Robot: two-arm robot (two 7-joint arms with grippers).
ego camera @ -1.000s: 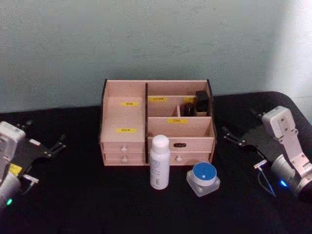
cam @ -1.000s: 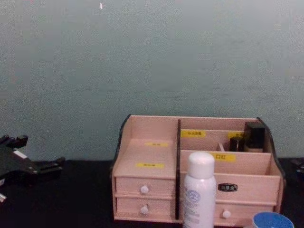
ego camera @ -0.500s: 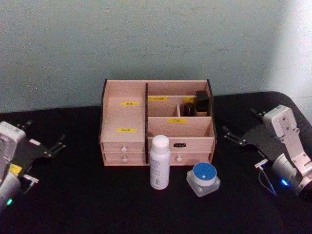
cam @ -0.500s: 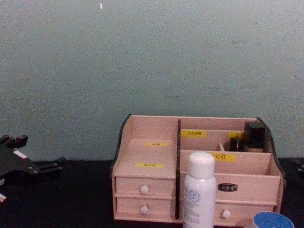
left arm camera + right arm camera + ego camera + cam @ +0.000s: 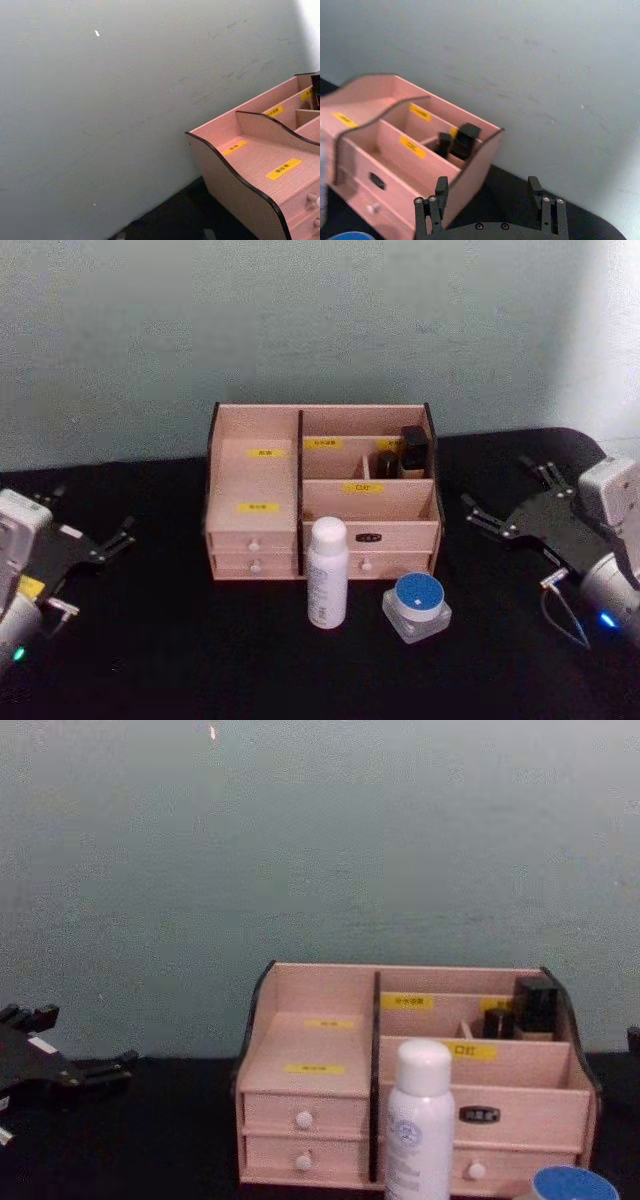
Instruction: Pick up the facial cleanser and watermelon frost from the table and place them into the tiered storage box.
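The tiered storage box (image 5: 256,480) stands at the middle back of the black table, also seen in the chest view (image 5: 310,1050), the left wrist view (image 5: 250,160) and the right wrist view (image 5: 380,145). Right in front of it stand a white capped bottle (image 5: 326,572) (image 5: 419,1125) and, to its right, a squat jar with a blue lid (image 5: 417,605) (image 5: 573,1185). I cannot read which is the facial cleanser and which the watermelon frost. My left gripper (image 5: 92,513) (image 5: 75,1042) hovers open at the far left. My right gripper (image 5: 497,486) (image 5: 490,194) is open at the far right, facing the box.
Two dark small containers (image 5: 404,452) sit in the box's back right compartment. A pale wall (image 5: 320,320) rises close behind the box. Black tabletop (image 5: 200,640) stretches around the box and in front of the bottle and jar.
My right arm has risen a little and its open gripper sits about as far from the box as before. The left arm, bottle and jar have not moved.
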